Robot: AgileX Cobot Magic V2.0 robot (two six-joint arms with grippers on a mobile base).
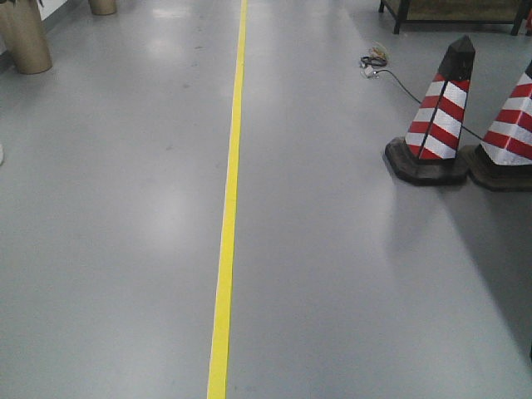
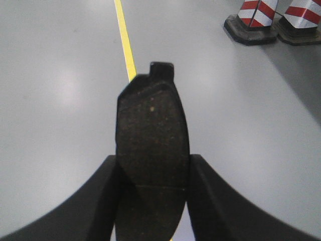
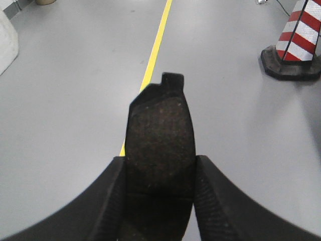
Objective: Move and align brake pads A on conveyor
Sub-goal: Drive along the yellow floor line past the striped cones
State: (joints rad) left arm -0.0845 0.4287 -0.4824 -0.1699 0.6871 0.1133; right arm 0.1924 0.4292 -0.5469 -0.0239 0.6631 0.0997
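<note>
As both end effectors [image 2: 153, 168] [image 3: 160, 168] pinch them, brake pads [image 2: 150, 120] [image 3: 160, 120] look dark, speckled.

Two flat dark grey curved brake pads are counted: one pad [image 2: 152, 155] is shown in the left wrist view and one pad [image 3: 160, 145] in the right. In the front view, two red-and-white striped traffic cones [image 1: 440, 104] [image 1: 514, 116] on black bases, two tan cylindrical tubes [image 1: 23, 33] [image 1: 102, 6] and one yellow floor line [image 1: 229, 208] are counted.
</note>
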